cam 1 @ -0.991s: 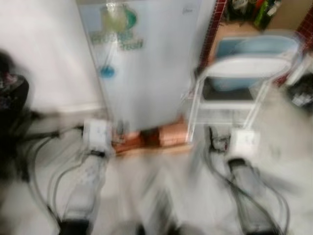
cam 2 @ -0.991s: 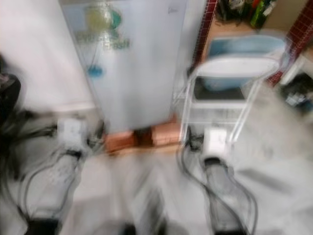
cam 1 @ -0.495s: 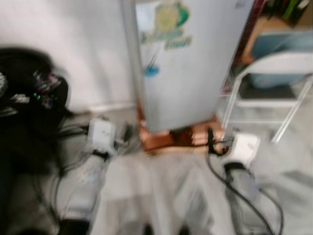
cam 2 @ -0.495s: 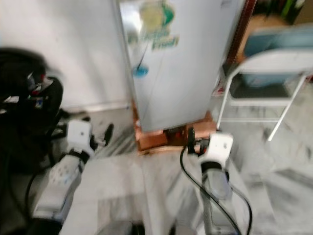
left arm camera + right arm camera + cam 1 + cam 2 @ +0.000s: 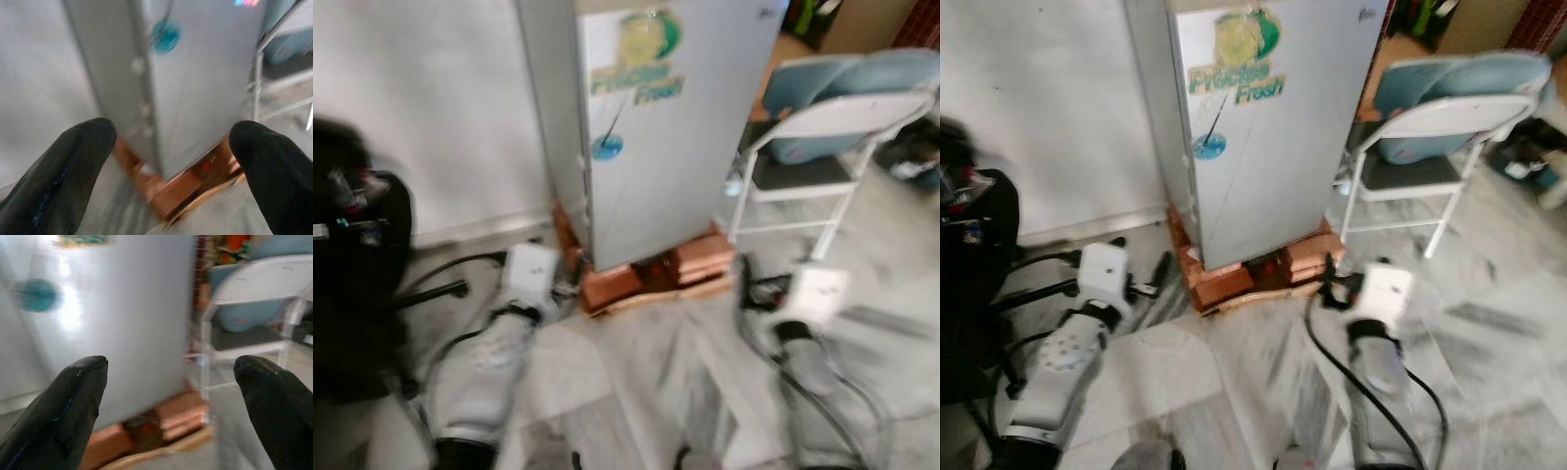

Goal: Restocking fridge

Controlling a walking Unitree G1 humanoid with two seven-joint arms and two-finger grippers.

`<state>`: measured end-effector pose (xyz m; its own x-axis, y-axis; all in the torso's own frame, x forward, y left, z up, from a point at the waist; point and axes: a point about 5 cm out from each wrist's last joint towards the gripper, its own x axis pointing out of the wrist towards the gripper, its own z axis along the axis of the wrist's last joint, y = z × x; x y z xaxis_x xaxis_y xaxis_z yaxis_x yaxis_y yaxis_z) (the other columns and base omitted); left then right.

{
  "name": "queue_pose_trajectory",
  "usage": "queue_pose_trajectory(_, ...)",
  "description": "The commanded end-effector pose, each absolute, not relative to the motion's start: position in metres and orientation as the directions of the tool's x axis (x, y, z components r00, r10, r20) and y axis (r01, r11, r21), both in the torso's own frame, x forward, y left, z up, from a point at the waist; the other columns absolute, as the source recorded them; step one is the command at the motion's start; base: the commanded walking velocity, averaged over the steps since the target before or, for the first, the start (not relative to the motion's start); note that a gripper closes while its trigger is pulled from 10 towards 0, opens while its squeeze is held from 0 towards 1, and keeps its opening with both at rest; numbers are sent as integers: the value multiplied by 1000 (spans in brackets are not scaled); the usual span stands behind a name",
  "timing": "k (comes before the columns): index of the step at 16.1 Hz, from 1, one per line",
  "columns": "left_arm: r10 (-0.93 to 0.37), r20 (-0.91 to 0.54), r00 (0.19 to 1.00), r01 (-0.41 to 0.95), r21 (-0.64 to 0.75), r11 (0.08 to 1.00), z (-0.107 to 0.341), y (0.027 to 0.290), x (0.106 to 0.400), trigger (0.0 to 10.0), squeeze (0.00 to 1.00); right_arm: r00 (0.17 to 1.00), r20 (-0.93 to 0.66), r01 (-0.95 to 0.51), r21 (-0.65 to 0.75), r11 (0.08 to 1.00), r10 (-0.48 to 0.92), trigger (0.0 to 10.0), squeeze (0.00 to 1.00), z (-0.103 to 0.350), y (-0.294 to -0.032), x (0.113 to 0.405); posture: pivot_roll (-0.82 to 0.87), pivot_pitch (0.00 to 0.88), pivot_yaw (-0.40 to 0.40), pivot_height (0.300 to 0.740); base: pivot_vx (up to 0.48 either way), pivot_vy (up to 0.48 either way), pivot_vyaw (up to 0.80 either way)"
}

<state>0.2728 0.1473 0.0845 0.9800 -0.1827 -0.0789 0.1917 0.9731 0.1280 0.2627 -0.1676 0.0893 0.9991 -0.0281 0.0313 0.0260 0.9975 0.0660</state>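
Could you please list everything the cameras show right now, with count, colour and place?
Fridge: one, silver-grey, door shut, straight ahead against the white wall.
Stickers: a green and yellow logo high on the fridge door, a small blue round one below it.
Brick stand: orange-brown blocks under the fridge.
Folding chair: one, white frame with a dark seat, right of the fridge; a light blue item rests on it.
Black object: one, on the floor at far left, too blurred to identify.
Floor: pale marbled tiles.
Left gripper: black fingers open, low, pointed at the fridge's base.
Right gripper: black fingers open, low, pointed at the fridge and chair.
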Motion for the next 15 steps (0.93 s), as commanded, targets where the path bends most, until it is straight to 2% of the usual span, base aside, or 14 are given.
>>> queue_pose_trajectory(1,-201,-59,978,207,125,970,89,141,275,10000,0,998,35,42,38,998,-43,10000,0,91,-177,262,104,77,9,740,0,480,-519)
queue_pose_trajectory(4,-219,-38,975,223,135,965,91,139,277,10000,0,998,39,46,25,999,-47,10000,0,92,-181,259,94,76,3,740,0,480,0)
queue_pose_trajectory(8,-230,-24,973,231,130,964,92,136,276,10000,0,998,39,46,15,999,-46,10000,0,93,-183,261,97,76,-12,740,0,477,-761)
queue_pose_trajectory(11,-226,-17,974,226,142,964,91,136,272,10000,0,998,45,34,5,999,-34,10000,0,94,-182,262,107,78,-15,740,0,0,-550)
queue_pose_trajectory(15,-270,-2,963,268,113,957,92,133,270,10000,0,998,44,32,2,999,-32,10000,0,95,-181,263,111,79,-16,740,75,66,0)
